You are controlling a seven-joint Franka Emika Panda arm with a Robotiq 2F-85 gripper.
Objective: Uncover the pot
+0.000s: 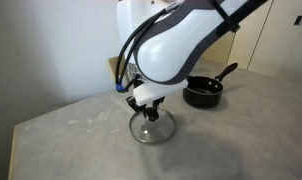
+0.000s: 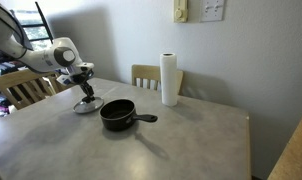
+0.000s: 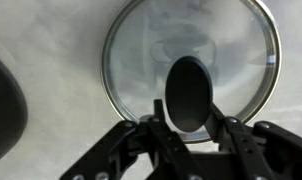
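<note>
Pot noted uncovered, seated upright on the grey surface. Its long handle is pointed away from the lid in both exterior views.

Glass lid found lying flat on the surface, close beside the pot, knob side up. In the wrist view the metal rim and dark knob are seen from directly above.

Claw is positioned straight over the lid, pointed down. Its fingers are seen close on either side of the knob. Whether the knob is actually pinched cannot be told: contact is not resolved in any view.

White arm is arched above the lid.

Paper-towel roll stands upright near the far edge of the surface. A wooden chair back is seen just beside it.
</note>
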